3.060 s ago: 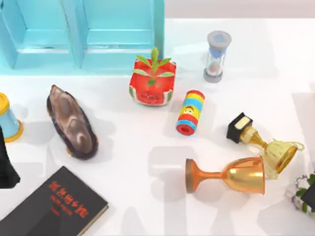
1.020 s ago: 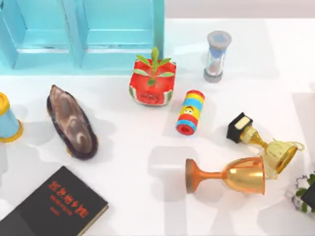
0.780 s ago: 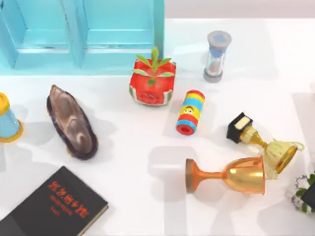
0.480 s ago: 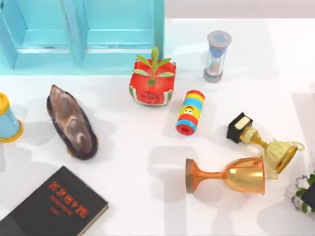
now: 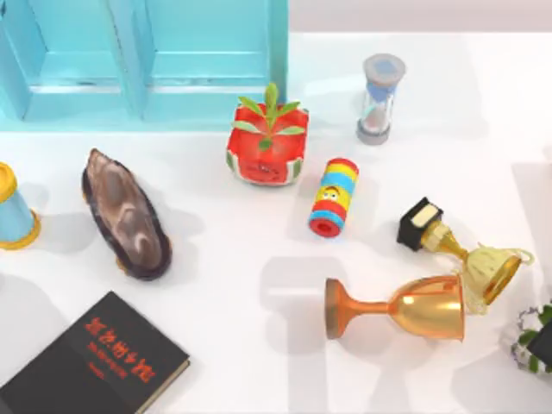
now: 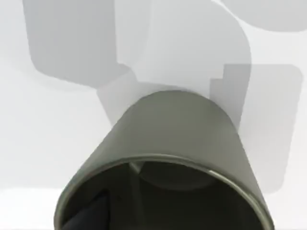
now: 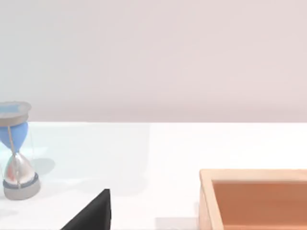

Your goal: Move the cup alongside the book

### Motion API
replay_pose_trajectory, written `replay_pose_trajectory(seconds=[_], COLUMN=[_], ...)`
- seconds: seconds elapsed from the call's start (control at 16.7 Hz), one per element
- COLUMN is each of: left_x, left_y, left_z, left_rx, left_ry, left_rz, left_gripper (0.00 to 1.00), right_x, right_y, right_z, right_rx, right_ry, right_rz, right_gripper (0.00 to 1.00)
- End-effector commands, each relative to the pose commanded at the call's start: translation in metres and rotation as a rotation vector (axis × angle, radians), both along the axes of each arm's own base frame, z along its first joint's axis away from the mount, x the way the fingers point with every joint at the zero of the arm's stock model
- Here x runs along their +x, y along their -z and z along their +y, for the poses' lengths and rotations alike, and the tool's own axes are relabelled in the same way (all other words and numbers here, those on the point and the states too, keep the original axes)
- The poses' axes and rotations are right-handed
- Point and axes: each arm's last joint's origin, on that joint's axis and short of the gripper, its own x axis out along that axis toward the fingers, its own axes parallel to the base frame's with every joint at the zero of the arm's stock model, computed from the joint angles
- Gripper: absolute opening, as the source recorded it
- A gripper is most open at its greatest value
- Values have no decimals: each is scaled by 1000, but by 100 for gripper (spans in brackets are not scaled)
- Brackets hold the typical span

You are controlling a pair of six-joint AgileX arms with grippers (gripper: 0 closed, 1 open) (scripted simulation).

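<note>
White counter (image 5: 233,345) is what you see: the cup (image 5: 13,210) is at your left tool, the book (image 5: 95,362) lying flat at the near left; you cannot tell either tool's grip

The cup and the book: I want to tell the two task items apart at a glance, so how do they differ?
The cup is small, plain grey-green; the book is large, black with red characters. The cup is at the left gripper; the book lies flat near the front.
</note>
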Motion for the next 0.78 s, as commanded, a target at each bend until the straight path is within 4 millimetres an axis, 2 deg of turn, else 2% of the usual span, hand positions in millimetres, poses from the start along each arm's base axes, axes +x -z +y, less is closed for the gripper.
replay_pose_trajectory(seconds=[0.12,0.36,0.78], left_x=[-3,-3,-3], left_y=[15,17,17], left_z=[-1,-2,-2], left_rx=[-5,-5,-5], left_ry=[0,0,0], left_rz=[7,8,8], left_gripper=[100,100,47], right_x=[0,0,0], right_y=[0,0,0], right_z=[0,0,0], right_rx=[0,0,0], right_ry=[0,0,0], right_rz=[0,0,0], right_gripper=[100,100,100])
